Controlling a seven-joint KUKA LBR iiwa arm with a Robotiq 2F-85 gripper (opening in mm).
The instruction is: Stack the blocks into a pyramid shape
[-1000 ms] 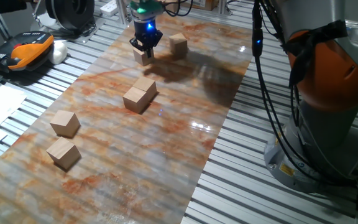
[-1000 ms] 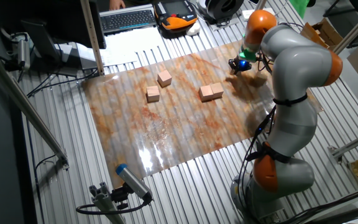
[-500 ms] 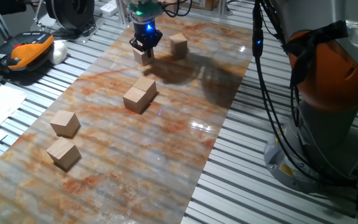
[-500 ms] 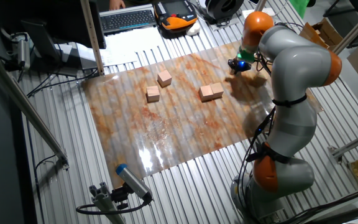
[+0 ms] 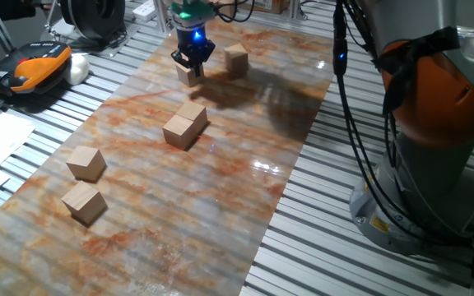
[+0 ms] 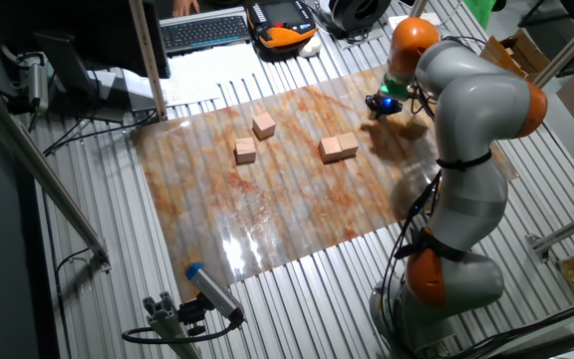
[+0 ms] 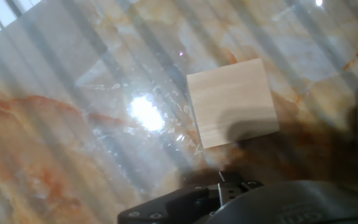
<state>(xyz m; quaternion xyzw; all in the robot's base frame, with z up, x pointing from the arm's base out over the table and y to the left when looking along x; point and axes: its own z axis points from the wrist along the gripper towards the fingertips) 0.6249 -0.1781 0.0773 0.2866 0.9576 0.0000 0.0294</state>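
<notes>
Blocks, six in all, loose and single-layered on the marbled mat point(image 5: 245, 197) that covers the bench point(image 5: 319, 247); no pyramid built. Farthest along the mat from the one fixed view, the corner block point(image 5: 236, 59), alone and flat. Just beside it, toward the mat's left edge, the block under the pincer point(image 5: 188, 76), flat on the mat, seen from the hand view point(image 7: 232, 102) as a pale square top, slightly turned, right of a bright glare spot on the mat. Directly over that block, the pincer point(image 5: 192, 66), low, blue light lit on the body above it; tips close to the block's top, contact impossible to judge, and spread of the fingers likewise impossible to tell from any view, only dark housing at the bottom of the hand view. Near the middle of the mat, the touching pair point(image 5: 186, 125), two cubes side by side, also visible from the other fixed view point(image 6: 339, 148). Toward the mat's near left part, the upper lone block point(image 5: 85, 162) and, close by but apart from it, the lower lone block point(image 5: 84, 202). Off the mat's right edge, the grey and orange arm point(image 5: 434, 99), base on the slatted bench, reaching over to the mat's far end.
</notes>
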